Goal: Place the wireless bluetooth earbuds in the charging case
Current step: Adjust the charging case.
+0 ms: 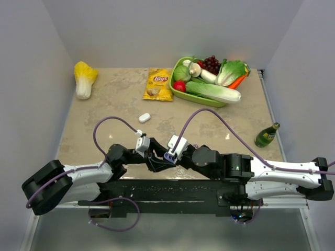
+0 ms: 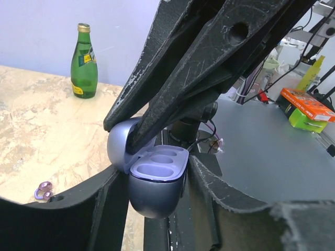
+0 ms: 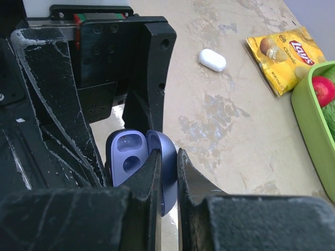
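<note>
Case (image 2: 157, 180) between jaws, bottle (image 2: 84, 60), chips bag (image 3: 282, 52) beyond

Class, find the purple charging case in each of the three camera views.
Top external: charging case just below centre.
Left wrist: charging case at centre, lid open.
Right wrist: charging case lower left of centre.
Shared landmark: the beige marbled tabletop.

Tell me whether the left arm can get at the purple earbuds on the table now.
Probably not yet. The earbuds lie uncovered on the table beside the left hand, but its fingers flank the charging case, whose lid the right hand pinches; it would have to leave the case first.
</note>
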Controlling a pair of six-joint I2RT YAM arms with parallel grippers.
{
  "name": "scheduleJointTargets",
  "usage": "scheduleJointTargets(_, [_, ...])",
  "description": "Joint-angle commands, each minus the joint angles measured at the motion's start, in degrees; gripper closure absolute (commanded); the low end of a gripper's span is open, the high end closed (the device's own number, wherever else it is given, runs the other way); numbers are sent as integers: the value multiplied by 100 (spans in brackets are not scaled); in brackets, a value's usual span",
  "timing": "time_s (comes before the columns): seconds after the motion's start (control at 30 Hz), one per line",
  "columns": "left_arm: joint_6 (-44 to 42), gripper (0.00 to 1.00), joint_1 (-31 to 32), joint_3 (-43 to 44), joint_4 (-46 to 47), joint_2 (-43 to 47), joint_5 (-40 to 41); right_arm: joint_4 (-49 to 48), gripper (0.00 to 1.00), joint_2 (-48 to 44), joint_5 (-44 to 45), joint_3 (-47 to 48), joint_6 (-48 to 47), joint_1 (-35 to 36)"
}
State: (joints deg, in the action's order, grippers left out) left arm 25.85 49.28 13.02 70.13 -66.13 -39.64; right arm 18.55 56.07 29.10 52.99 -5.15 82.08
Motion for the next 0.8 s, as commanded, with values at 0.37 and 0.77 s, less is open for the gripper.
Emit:
scheduleJointTargets(0.37, [-299, 45, 38, 254, -219, -58, -44, -176, 100, -149, -185, 80, 31, 36])
scheduleJointTargets(0.77, [-221, 66, 38, 201, -43, 21, -114, -150, 100, -88, -177, 62, 40, 36])
